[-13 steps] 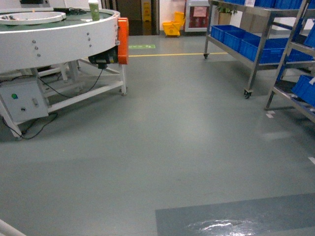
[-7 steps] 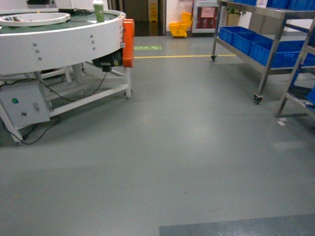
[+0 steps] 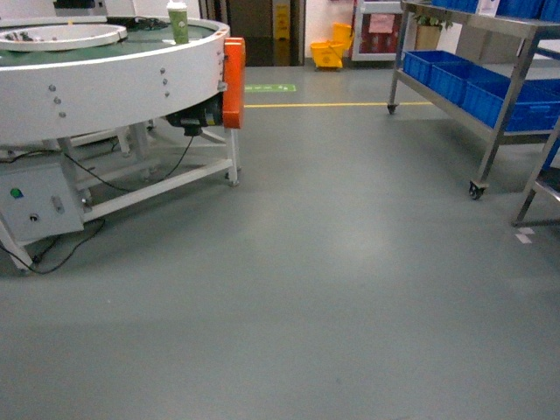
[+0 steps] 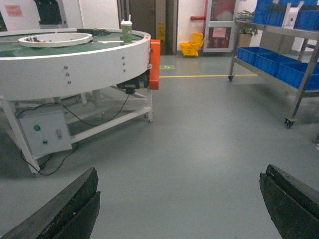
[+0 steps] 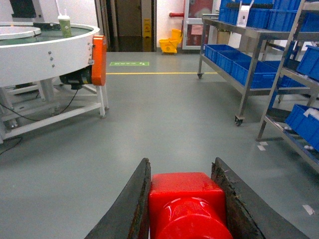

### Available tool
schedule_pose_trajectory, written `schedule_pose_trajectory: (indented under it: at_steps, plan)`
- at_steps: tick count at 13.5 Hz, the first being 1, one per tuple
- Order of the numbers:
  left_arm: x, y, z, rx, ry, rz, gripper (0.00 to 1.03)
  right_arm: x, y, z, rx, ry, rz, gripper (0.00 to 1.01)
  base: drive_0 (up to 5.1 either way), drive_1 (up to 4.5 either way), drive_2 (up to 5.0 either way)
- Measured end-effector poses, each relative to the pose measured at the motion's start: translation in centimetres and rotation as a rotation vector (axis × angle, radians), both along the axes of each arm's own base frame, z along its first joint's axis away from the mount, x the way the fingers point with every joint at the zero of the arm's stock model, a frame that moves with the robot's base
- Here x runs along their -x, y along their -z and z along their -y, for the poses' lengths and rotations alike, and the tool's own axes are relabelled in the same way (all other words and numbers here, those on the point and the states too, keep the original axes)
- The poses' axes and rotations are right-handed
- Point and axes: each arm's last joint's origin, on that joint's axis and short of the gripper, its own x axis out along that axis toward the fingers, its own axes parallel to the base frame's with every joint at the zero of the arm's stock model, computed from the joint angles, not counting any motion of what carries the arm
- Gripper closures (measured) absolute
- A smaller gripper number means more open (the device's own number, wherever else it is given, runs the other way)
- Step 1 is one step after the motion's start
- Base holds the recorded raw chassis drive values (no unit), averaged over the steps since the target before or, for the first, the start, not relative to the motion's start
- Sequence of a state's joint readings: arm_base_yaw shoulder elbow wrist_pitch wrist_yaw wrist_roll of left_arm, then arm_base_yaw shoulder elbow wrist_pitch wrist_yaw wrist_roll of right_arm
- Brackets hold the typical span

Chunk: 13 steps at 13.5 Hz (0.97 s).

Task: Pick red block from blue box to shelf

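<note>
Red block (image 5: pixel 185 204) clamped between the two dark fingers (image 5: pixel 133 201) of the right hand (image 5: pixel 187 199), stud toward the camera. Ahead and right of that hand, steel shelf (image 5: pixel 244 84) on casters, holding bright blue crates (image 5: pixel 249 67); contents not discernible. Compared with a second ago, shelf shifted rightward in head view and round white conveyor (image 3: pixel 105 79) with its green cup (image 3: pixel 178 22) moved further in. Left hand (image 4: pixel 179 209) spread wide, grasping nothing, high over grey floor (image 4: pixel 199 134).

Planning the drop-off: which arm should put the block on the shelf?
Right. Its tool is shut on the red block, with the shelf on its side. The left tool is open and empty.
</note>
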<state>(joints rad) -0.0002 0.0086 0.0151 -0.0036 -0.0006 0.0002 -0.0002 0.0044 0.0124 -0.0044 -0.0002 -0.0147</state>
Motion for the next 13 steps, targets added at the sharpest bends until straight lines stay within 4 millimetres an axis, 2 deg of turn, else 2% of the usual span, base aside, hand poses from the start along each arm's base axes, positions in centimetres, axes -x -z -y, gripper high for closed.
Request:
schedule_pose_trajectory:
  at_steps: [13]
  plan:
    - [0.0,0.01,0.0,0.0,-0.001,-0.001,0.05,0.0,0.0,0.0,0.0,0.0,0.0,0.72,0.0,4.2,-4.3]
